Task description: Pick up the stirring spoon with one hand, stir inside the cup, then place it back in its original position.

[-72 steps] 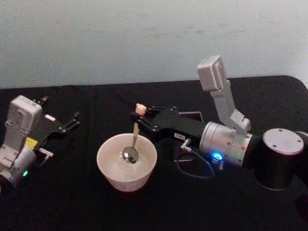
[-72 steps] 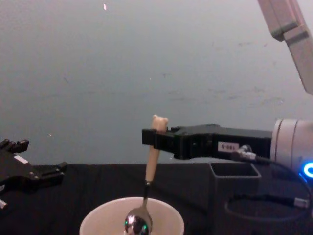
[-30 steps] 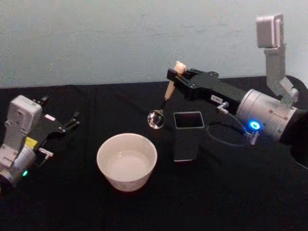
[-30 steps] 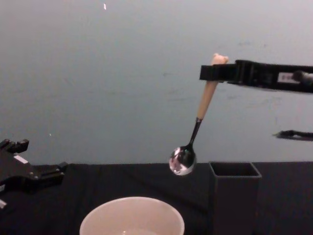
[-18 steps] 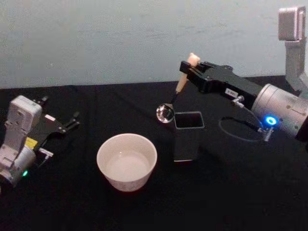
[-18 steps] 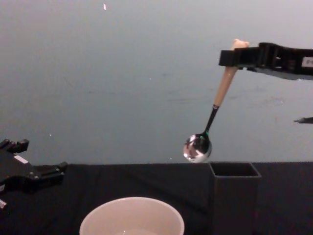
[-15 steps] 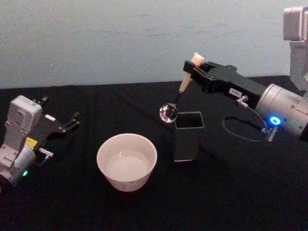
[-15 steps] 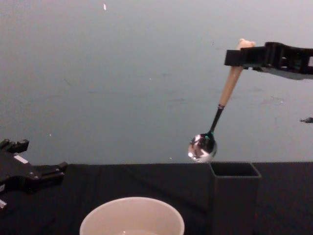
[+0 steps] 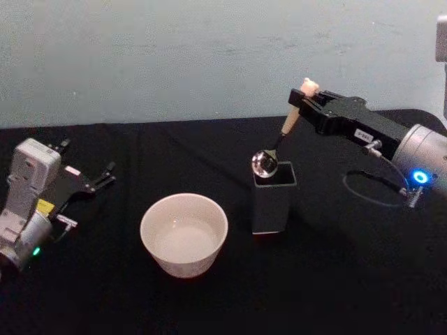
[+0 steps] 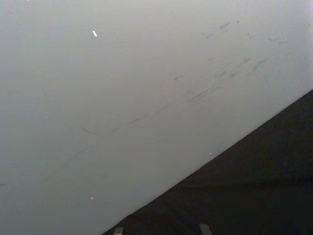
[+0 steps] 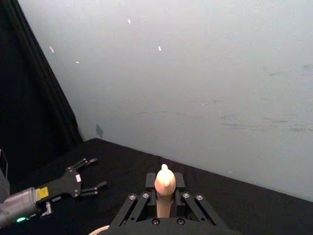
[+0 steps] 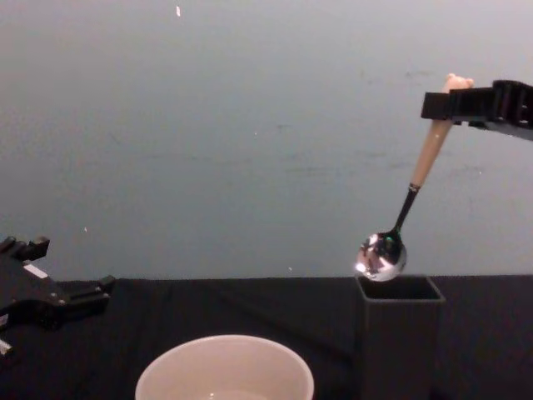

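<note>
Table (image 9: 174, 307) under black cloth is carrying the whole scene, one table only. Right arm is doing the work; the right gripper (image 9: 308, 102) is hanging high over the right side, jaws clenched on the cream handle of the stirring spoon (image 9: 278, 144), just under the eared knob (right wrist view is showing the knob poking up between the fingers).

Change since a second ago: the spoon is travelling rightward and dropping. It was hanging left of the holder (image 9: 272, 197) and now the shiny bowl is sitting just above the holder's near-left rim, looking almost in contact with it in the chest view (image 12: 381, 255), handle tilting up to the right. Before that it was down inside the cup (image 9: 184, 234), so I am judging the stirring finished and the put-back step in progress; the spoon is not yet inside the holder. Next move probably needs a little more rightward shift so the bowl clears the rim before going down.

Left gripper (image 9: 92, 183) is lying parked at the table's left, fingers spread apart, grasping nothing.

Count: one cup, one holder, one spoon, two grippers. Cup is standing left of the holder, close but apart.
</note>
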### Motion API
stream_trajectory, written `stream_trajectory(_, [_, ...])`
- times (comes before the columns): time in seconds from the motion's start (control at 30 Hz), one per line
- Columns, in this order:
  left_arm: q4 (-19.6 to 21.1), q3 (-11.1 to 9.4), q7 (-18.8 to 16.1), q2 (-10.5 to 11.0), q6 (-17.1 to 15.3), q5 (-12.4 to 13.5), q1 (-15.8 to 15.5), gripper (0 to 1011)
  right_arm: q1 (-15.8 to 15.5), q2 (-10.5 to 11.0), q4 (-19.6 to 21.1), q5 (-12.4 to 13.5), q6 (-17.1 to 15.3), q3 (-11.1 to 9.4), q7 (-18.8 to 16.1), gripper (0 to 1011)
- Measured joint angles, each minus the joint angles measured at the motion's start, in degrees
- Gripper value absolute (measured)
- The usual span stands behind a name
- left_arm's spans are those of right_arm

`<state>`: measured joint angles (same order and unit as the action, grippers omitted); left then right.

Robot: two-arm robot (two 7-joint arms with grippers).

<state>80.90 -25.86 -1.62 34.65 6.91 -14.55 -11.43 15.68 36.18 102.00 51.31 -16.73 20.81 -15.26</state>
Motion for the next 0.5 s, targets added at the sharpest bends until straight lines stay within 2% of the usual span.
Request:
stream_trajectory(0.33, [0.0,0.0,0.0,0.0,0.0,0.0,0.0,1001,-0.45,1.37,-0.74,0.63,1.27,-0.4,0.63,207])
stream_trajectory(0.5, [0.0,0.0,0.0,0.0,0.0,0.0,0.0,1001,-0.5,1.6,-1.1,0.23,1.51,0.06,0.71,207])
